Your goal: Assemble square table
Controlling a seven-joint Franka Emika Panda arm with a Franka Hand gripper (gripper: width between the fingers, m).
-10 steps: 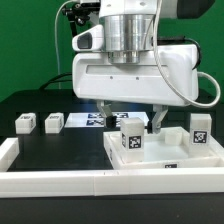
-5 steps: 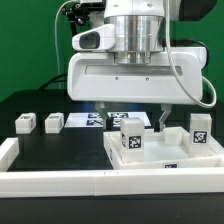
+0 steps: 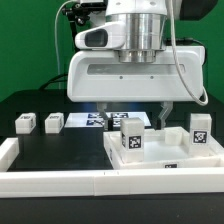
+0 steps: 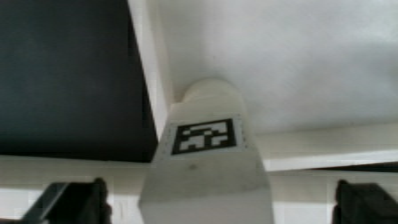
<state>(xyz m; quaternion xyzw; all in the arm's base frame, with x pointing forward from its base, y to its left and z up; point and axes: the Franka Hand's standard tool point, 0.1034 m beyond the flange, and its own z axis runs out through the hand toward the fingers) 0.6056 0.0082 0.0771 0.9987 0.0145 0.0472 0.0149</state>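
Observation:
The white square tabletop (image 3: 176, 152) lies tray-like at the exterior view's right, with a tag on its front edge. A white tagged leg block (image 3: 131, 140) stands upright on it near the front left corner. Another leg (image 3: 199, 130) stands at the right corner. My gripper (image 3: 136, 120) hangs right over the first leg, open, one finger on each side. In the wrist view that leg (image 4: 208, 135) rises between the dark fingertips (image 4: 80, 200), with a gap on both sides. Two loose leg blocks (image 3: 25, 122) (image 3: 54, 122) sit on the black table at the left.
The marker board (image 3: 92, 121) lies flat behind the tabletop. A long white border rail (image 3: 55, 180) runs along the front edge and turns up at the left corner (image 3: 8, 150). A green wall stands behind the arm.
The gripper housing has turned in place above the leg. The legs and tabletop have not moved.

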